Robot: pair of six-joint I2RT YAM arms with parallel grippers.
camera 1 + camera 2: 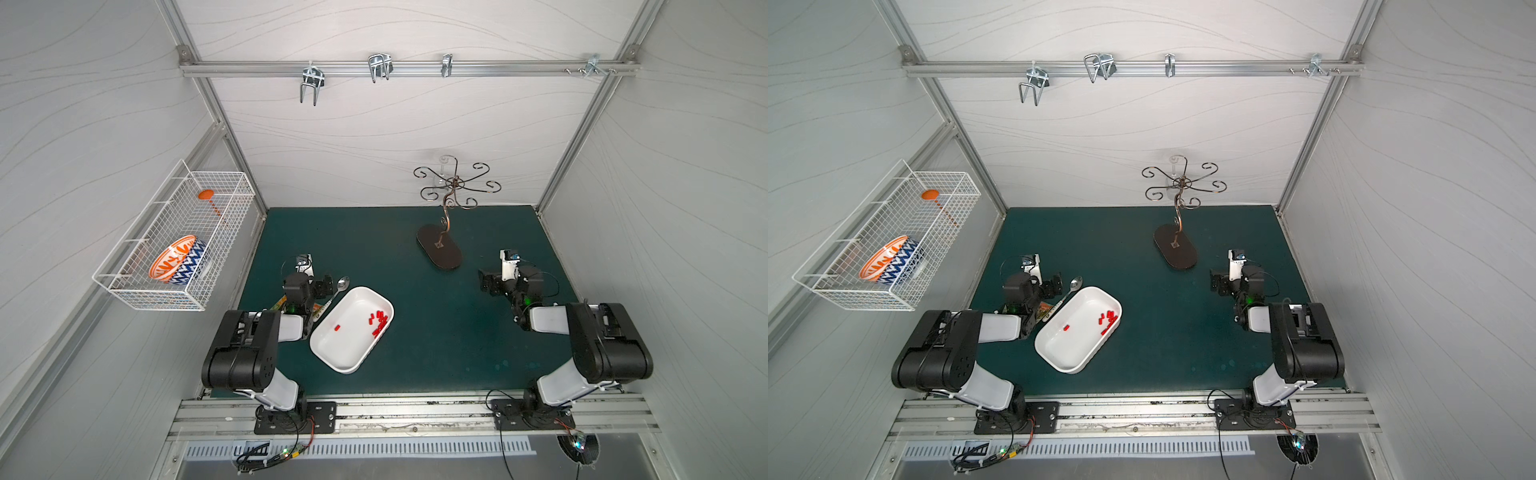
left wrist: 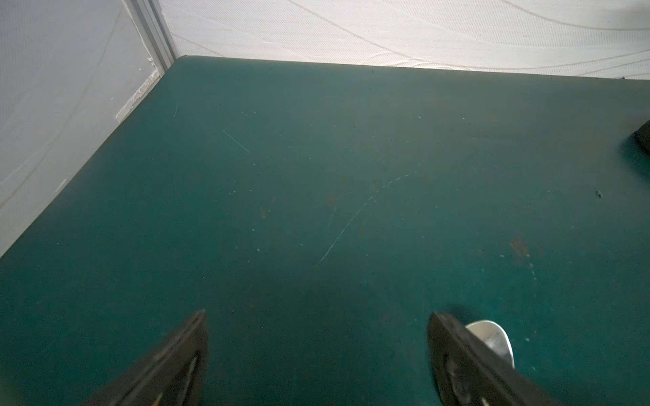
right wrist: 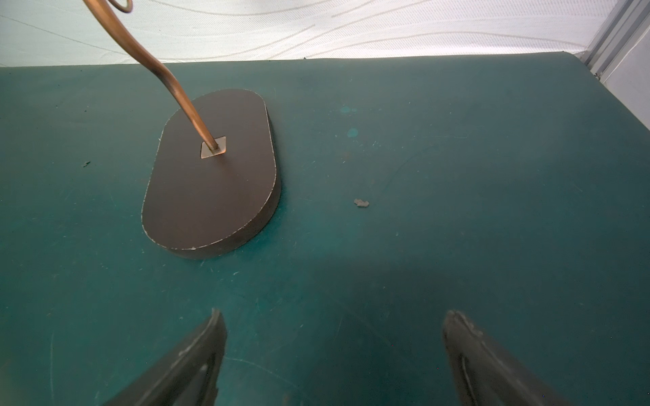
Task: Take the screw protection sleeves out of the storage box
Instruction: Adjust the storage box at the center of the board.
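We record the storage box point(image 1: 343, 351) on the green mat point(image 1: 440, 332) just beside the left arm. It holds the screw protection sleeves point(image 1: 380, 321), most clustered by one long wall and one lying apart. We find the left gripper point(image 2: 316, 316) and right gripper point(image 3: 330, 313) both spread wide, holding nothing.

A shallow white rectangular plastic storage box point(image 1: 341, 349) sits diagonally on the green mat point(image 1: 436, 332), holding tiny bright red cylindrical screw protection sleeves point(image 1: 380, 322) clustered along one long wall, one lying apart.
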